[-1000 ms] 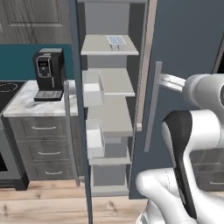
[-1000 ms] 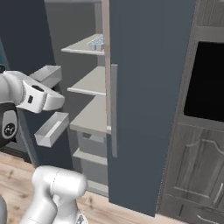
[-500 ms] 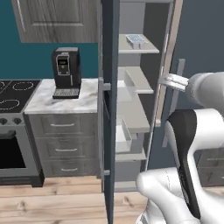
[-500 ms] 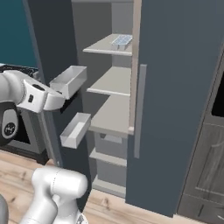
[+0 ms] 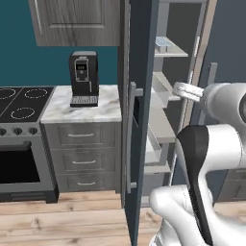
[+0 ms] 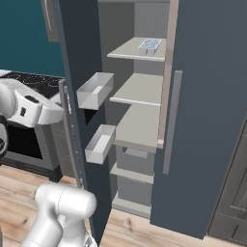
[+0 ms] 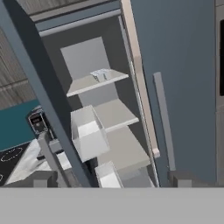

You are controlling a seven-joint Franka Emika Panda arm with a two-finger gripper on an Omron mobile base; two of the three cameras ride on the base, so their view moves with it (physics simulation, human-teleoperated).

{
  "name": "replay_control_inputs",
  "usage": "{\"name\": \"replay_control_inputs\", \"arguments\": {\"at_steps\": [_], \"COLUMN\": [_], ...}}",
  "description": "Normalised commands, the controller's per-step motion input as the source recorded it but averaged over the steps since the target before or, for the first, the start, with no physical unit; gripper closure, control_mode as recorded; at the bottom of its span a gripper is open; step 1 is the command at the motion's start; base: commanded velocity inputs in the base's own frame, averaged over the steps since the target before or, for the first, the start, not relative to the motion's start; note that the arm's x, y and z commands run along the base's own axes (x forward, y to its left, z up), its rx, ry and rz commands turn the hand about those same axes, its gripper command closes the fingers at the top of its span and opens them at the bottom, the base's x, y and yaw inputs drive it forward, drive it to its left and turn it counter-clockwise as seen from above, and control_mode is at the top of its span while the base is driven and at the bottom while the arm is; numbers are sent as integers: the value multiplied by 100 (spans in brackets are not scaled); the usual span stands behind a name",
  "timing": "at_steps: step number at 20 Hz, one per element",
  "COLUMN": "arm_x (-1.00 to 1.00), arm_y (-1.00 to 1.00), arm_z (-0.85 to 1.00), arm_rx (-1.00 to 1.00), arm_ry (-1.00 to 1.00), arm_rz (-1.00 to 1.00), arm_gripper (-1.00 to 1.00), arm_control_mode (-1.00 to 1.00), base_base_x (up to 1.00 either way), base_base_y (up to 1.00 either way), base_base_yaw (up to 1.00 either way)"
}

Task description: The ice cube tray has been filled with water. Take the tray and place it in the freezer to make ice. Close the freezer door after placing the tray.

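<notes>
The ice cube tray [image 6: 150, 45] lies on the freezer's [image 6: 140, 89] top shelf, its cells light blue; it also appears as the tray [image 5: 163, 44] and the tray [image 7: 101, 75]. The freezer door [image 6: 77, 58] stands partly open, its white bins [image 6: 94, 89] facing the shelves and its grey handle [image 5: 131, 139] on the outer face. My gripper [image 7: 111, 180] is open and holds nothing, its two fingertips [image 7: 41, 178] far apart. It hangs in front of the door's free edge [image 7: 35, 87], looking into the gap. My forearm [image 6: 34, 108] reaches toward the handle side.
A black coffee machine [image 5: 83, 77] stands on a marble counter [image 5: 103, 108] left of the freezer, above grey drawers [image 5: 84, 137]. A stove [image 5: 19, 98] with an oven lies further left. The unit's other door [image 6: 212, 96] is shut. Dark wood cabinets [image 6: 236, 193] stand at the right.
The freezer door has stayed partly open. Both base views have shifted, so the camera has moved. The tray stays on the top shelf.
</notes>
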Motion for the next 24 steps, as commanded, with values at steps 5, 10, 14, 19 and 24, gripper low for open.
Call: {"name": "replay_control_inputs", "arguments": {"at_steps": [5,10,14,19,24], "arm_x": [-38,51,97,100,100], "arm_y": [84,100,91,69,20], "arm_z": [1,0,0,-9,-10], "arm_rx": [-7,-8,-8,-10,-13], "arm_ry": [-4,0,0,0,0], "arm_rz": [-4,0,-1,-2,-9], "arm_gripper": [-100,-100,-100,-100,-100], "arm_control_mode": [-100,-100,-100,-100,-100], "base_base_x": [0,0,0,0,0], "base_base_y": [0,0,0,0,0], "base_base_yaw": [0,0,0,0,0]}}
